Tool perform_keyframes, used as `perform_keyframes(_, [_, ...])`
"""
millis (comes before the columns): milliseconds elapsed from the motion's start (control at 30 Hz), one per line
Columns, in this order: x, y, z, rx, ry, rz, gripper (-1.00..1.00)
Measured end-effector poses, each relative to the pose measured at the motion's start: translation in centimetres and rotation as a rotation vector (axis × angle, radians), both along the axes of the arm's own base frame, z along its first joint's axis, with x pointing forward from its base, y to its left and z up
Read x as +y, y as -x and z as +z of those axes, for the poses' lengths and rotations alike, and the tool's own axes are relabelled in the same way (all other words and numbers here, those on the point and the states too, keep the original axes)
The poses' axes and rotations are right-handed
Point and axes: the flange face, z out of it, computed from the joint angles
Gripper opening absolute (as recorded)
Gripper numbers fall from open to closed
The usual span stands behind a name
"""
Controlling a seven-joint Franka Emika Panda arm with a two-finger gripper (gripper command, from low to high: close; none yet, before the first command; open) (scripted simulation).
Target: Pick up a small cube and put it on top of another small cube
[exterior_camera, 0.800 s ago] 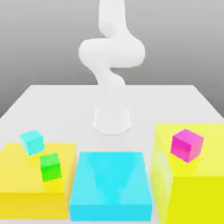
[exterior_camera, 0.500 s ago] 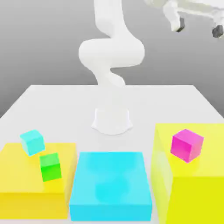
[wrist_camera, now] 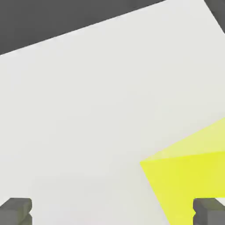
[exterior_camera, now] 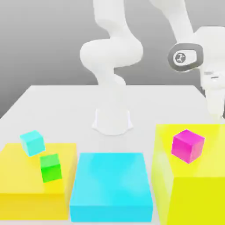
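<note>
Gripper (wrist_camera: 112, 211) wide open, empty, above table (exterior_camera: 61, 105) behind tall yellow block (exterior_camera: 193, 184); pink cube (exterior_camera: 188, 145) on that block.

Along the lower edge of the exterior view three blocks stand in a row on the table (exterior_camera: 52, 105): a low block (exterior_camera: 22, 176) at lower left, a flat block (exterior_camera: 112, 186) at lower centre, and a taller block (exterior_camera: 193, 184) at lower right. The small cube (exterior_camera: 188, 146) sits on top of the taller block. Two other little cubes rest on the low block, one (exterior_camera: 32, 143) at its upper left corner, the other (exterior_camera: 50, 167) just right and below. The arm's base (exterior_camera: 112, 121) stands at centre, behind the row. The gripper (exterior_camera: 214, 99) hangs at the right edge, above the taller block's far side.
</note>
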Motion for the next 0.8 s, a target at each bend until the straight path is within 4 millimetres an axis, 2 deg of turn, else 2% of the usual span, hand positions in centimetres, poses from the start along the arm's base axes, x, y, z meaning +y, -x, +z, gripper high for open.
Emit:
perform_keyframes(100, [-2.5, -0.4, -3.0, 0.092, 0.052, -0.116, 0.00])
perform_keyframes(167, [-4.0, -1.2, -3.9, 0.136, 0.072, -0.193, 0.00])
perform_keyframes(233, [-3.7, -0.4, -4.8, 0.148, 0.080, -0.165, 0.00])
perform_keyframes(433, [-3.9, -0.6, -9.6, 0.154, 0.079, -0.172, 0.00])
perform_keyframes(467, [-4.0, -0.5, -10.4, 0.155, 0.080, -0.173, -1.00])
perform_keyframes(667, [-4.0, -0.4, -10.8, 0.154, 0.079, -0.172, -1.00])
perform_keyframes(800, [-3.9, -0.6, -8.5, 0.152, 0.080, -0.172, -1.00])
